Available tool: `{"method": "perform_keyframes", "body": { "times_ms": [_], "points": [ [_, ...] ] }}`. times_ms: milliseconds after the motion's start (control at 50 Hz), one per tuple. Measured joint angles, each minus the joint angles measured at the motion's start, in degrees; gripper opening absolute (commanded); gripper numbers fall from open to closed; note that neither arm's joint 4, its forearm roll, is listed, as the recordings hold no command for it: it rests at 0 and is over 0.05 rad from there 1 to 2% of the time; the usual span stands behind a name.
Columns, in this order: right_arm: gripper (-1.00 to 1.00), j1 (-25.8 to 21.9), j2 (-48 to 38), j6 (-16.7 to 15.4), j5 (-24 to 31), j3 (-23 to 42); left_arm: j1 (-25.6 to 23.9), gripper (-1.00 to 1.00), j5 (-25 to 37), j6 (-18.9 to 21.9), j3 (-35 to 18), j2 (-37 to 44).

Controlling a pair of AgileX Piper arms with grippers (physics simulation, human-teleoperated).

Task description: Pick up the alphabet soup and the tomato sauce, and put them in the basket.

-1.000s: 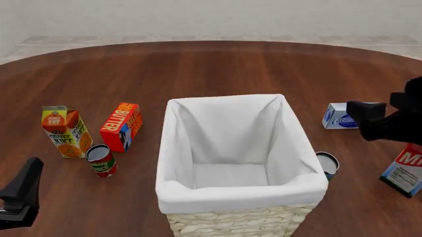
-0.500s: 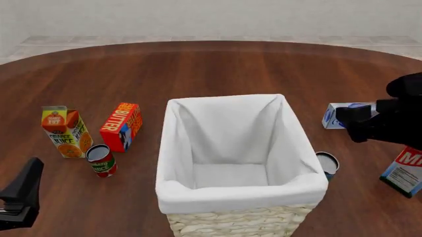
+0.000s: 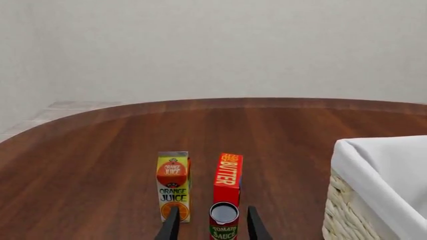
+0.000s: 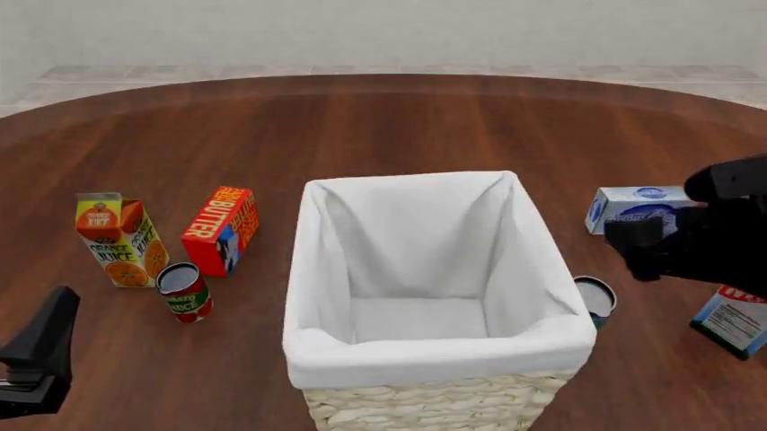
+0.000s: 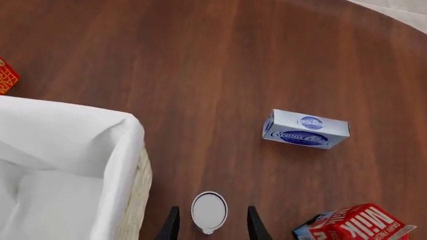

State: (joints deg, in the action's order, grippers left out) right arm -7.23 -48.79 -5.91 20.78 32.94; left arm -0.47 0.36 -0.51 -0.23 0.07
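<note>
Table (image 4: 396,117): round dark wood top, pale wall behind.
Basket (image 4: 439,359): near the table's front edge, at its middle; white lining, nothing visible inside.
Milk (image 4: 734,319): carton by the right edge, partly hidden by the right arm.
Juice (image 4: 119,239): upright carton toward the left edge.
Butter (image 4: 222,229): red box just beside the juice.
Cream cheese (image 4: 638,208): box lying right of the basket, farther back.
Sauce (image 4: 185,292): upright in front of juice and butter.
Soup (image 4: 594,298): upright, close to the basket's right wall.
Left gripper (image 3: 213,231): fingers apart, holding nothing, sauce in line between them.
Right gripper (image 5: 210,229): fingers apart, empty, above the soup.
</note>
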Motion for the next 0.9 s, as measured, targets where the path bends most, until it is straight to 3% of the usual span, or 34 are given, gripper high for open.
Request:
{"method": "perform_keyframes", "body": {
  "times_ms": [900],
  "points": [
    [1.00,1.21,-4.07,-0.04,-6.31,-6.46,-0.02,1.00,-0.02,0.03,0.04,-0.04]
  ]
}}
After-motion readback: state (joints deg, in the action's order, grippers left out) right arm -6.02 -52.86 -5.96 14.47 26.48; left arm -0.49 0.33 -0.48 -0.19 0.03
